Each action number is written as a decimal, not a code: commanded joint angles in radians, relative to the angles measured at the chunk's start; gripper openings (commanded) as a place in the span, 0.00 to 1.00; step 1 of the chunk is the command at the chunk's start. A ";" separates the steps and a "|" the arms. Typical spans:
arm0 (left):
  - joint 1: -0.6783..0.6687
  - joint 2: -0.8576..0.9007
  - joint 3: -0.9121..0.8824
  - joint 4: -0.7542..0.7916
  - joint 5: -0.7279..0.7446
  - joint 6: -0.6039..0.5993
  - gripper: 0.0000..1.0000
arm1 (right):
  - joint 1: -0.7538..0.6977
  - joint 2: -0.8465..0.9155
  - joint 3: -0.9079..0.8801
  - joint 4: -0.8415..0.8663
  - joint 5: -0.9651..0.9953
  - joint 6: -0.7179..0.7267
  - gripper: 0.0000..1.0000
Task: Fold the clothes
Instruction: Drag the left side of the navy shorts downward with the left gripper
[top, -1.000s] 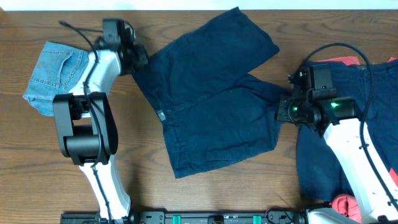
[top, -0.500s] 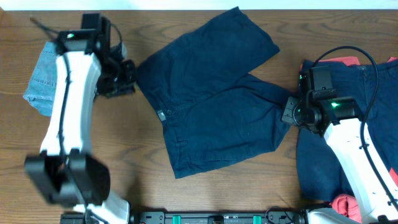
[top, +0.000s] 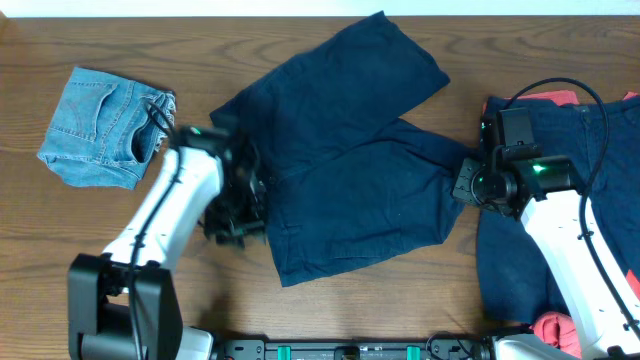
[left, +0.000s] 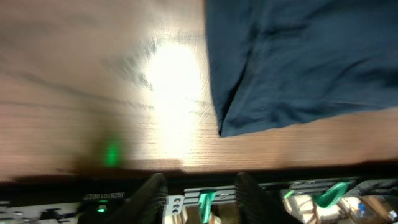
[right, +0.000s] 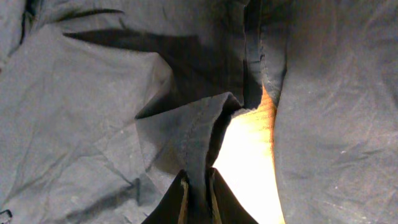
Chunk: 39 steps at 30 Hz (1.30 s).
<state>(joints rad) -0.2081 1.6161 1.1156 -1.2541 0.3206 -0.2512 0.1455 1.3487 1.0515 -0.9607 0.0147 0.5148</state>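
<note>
Navy shorts (top: 340, 150) lie spread flat in the middle of the table. My right gripper (top: 466, 186) is at their right edge, shut on a fold of the navy hem (right: 198, 155), with its fingertips (right: 198, 194) pinching the cloth. My left gripper (top: 236, 218) is at the shorts' left side near the waistband. In the left wrist view its fingers (left: 199, 199) are open and empty, and a corner of the navy shorts (left: 292, 62) lies on the wood ahead of them.
Folded denim shorts (top: 105, 125) lie at the far left. A pile at the right holds another navy garment (top: 520, 260) and red cloth (top: 556, 330); the navy one also shows in the right wrist view (right: 336, 124). A black rail (top: 350, 350) runs along the front edge.
My left arm swung from the shorts' far left corner near the denim toward the front, to the shorts' left edge. My right gripper stayed put, holding the hem.
</note>
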 joint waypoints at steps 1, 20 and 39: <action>-0.037 -0.027 -0.131 0.068 0.028 -0.107 0.47 | -0.002 0.000 0.005 -0.001 -0.007 0.013 0.10; -0.066 -0.026 -0.463 0.558 0.270 -0.373 0.63 | -0.002 0.000 0.005 0.002 -0.004 0.013 0.11; -0.064 -0.038 -0.467 0.466 0.270 -0.316 0.06 | -0.003 0.000 0.005 -0.005 -0.002 0.012 0.11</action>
<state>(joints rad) -0.2996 1.5822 0.6453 -0.7567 0.6003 -0.6182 0.1455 1.3487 1.0515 -0.9619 0.0147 0.5159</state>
